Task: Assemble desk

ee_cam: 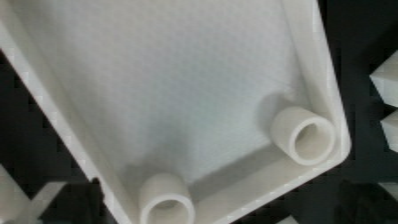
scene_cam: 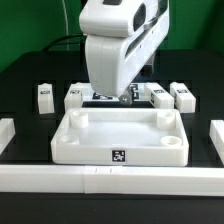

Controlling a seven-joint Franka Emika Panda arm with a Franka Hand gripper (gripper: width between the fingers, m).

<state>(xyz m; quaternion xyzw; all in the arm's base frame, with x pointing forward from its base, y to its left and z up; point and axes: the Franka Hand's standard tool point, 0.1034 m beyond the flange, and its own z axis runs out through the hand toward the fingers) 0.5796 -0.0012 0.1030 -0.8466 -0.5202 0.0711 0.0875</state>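
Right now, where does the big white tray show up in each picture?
Exterior view: the tray sits at centre, in front of the arm.
Wrist view: the tray fills most of the picture, seen close up.
Shared landmark: the round sockets in its corners.

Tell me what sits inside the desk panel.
Inside the desk panel only round corner sockets show on a bare floor. Its near wall hides the floor strip behind it in the exterior view.
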